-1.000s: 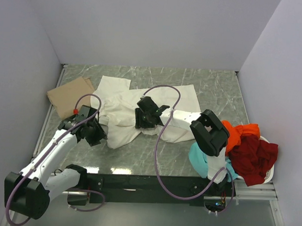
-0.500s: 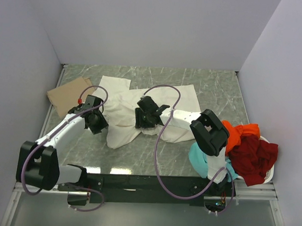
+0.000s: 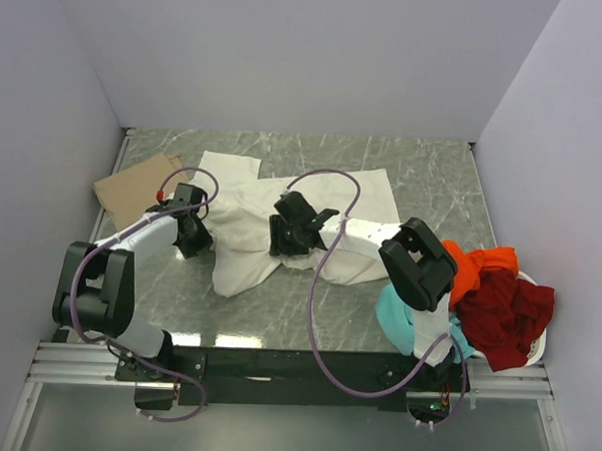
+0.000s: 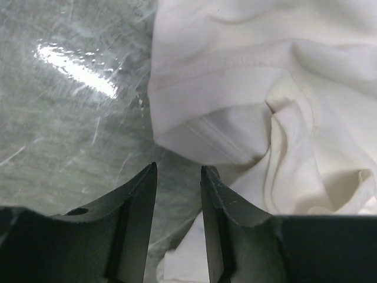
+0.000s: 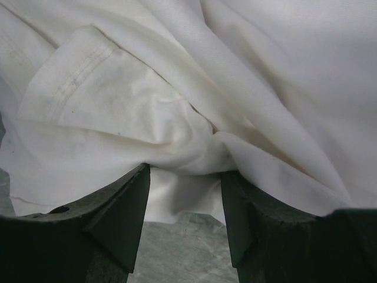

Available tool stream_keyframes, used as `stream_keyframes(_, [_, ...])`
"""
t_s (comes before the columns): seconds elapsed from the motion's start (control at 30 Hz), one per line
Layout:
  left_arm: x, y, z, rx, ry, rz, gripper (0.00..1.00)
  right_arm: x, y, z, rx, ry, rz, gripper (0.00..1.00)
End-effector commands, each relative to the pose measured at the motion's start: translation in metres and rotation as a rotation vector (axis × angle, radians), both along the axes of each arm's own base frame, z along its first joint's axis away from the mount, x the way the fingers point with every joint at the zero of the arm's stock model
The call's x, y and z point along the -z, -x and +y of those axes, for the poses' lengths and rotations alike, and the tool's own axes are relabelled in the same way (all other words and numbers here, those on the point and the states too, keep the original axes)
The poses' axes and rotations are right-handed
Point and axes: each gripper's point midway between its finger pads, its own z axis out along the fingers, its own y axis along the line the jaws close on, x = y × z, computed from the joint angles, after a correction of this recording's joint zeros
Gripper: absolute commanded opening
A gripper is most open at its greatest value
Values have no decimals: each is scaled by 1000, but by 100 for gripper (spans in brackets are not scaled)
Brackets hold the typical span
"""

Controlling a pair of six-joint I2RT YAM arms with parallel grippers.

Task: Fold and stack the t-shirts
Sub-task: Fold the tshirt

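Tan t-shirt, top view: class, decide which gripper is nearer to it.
Left. The left gripper sits just right of the tan t-shirt, at the cream-white t-shirt's edge; the right gripper is farther right, over its middle.

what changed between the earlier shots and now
The left pincer moved away from its base, up to the left edge of the cream shirt, the arm's elbow swinging forward with it. It is open, gripping nothing; nothing was taken or let go. The right pincer, open over the cream shirt, the tan shirt and the pile of shirts on the right stayed put.
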Motion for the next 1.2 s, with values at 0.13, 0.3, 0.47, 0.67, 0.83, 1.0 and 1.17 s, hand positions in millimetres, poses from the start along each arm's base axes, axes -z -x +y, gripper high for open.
stream_keyframes(0.13, [-13,-37,-1,3,-3,-117,42,24,8,-31,29,107,52,59])
stream_keyframes(0.3, [-10,-42,-5,0,21,-135,42,26,9,-31,23,107,60,59])
stream_keyframes(0.47, [8,-43,-8,2,33,-83,42,25,8,-29,17,103,58,59])
stream_keyframes(0.67, [22,-43,-14,6,67,-55,25,24,8,-28,14,103,56,59])
stream_keyframes(0.83, [19,-41,-7,14,43,-28,1,25,9,-30,16,111,60,59])
stream_keyframes(1.0, [-17,-37,23,16,-7,-44,1,24,7,-32,21,119,55,59])
stream_keyframes(1.17, [-37,-16,44,44,-27,2,1,26,7,-32,19,124,59,59])
